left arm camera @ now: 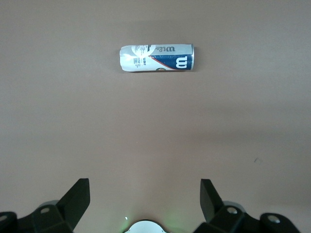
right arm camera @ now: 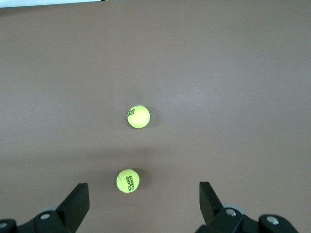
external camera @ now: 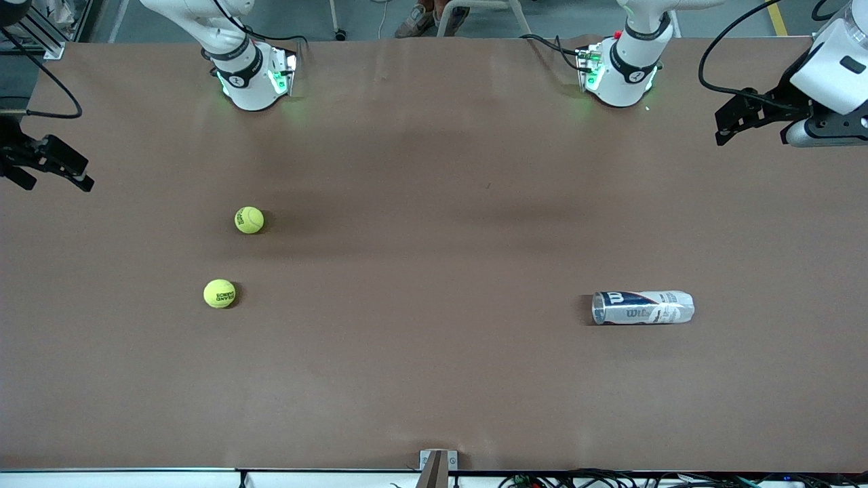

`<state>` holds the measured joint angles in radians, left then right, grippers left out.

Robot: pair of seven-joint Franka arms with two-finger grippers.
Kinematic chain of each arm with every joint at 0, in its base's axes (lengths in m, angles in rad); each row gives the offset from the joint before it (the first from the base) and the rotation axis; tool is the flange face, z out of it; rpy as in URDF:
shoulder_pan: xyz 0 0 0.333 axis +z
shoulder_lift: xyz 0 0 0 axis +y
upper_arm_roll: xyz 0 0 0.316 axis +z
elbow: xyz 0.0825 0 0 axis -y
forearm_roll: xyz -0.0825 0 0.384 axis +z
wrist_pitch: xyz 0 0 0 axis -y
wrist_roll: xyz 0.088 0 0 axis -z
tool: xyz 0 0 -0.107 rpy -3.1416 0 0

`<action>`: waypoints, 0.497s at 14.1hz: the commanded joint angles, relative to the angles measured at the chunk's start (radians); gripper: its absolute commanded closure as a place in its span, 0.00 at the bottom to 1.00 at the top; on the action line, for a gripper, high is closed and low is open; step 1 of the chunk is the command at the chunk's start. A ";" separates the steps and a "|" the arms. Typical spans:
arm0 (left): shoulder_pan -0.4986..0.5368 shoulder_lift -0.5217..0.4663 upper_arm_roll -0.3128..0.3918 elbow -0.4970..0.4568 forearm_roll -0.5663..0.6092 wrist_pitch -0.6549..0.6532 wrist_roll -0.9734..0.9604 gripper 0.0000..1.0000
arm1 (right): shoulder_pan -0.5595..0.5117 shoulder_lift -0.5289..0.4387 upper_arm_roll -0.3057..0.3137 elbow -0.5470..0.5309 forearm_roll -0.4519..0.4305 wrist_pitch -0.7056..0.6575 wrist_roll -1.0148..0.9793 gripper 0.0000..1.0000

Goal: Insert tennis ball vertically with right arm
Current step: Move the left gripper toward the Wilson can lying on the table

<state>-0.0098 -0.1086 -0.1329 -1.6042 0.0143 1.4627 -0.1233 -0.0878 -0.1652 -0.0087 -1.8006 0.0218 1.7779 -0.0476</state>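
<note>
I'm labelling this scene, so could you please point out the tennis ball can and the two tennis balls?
Tennis ball can [external camera: 643,308], front view, middle of its label.
Tennis ball nearer the front camera [external camera: 219,293], front view, its centre.
Tennis ball farther from the front camera [external camera: 249,219], front view, its centre.

right pincer [external camera: 51,166]: cropped at frame edge | can [external camera: 642,308]: open end's inside unreadable

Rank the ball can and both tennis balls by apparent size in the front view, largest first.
1. Ball can, lying on its side: clearly largest.
2. The two tennis balls, one nearer the camera and one farther, look alike; I wouldn't rank them.
</note>
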 commanded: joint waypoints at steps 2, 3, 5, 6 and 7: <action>0.002 0.009 -0.001 0.026 -0.002 -0.004 0.005 0.00 | -0.003 -0.022 0.009 0.033 -0.019 -0.035 -0.011 0.00; 0.005 0.013 -0.001 0.038 -0.002 -0.004 0.008 0.00 | -0.003 -0.019 0.009 0.038 -0.019 -0.035 -0.009 0.00; 0.008 0.026 -0.001 0.058 0.000 -0.004 0.008 0.00 | -0.004 -0.017 0.009 0.038 -0.019 -0.038 -0.009 0.00; 0.008 0.027 -0.001 0.058 0.001 -0.004 0.011 0.00 | -0.004 -0.017 0.009 0.038 -0.019 -0.038 -0.008 0.00; 0.008 0.039 0.001 0.050 -0.007 -0.002 0.022 0.00 | -0.004 -0.014 0.009 0.038 -0.019 -0.032 -0.009 0.00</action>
<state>-0.0059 -0.0992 -0.1316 -1.5785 0.0143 1.4629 -0.1213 -0.0875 -0.1801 -0.0069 -1.7675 0.0216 1.7497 -0.0501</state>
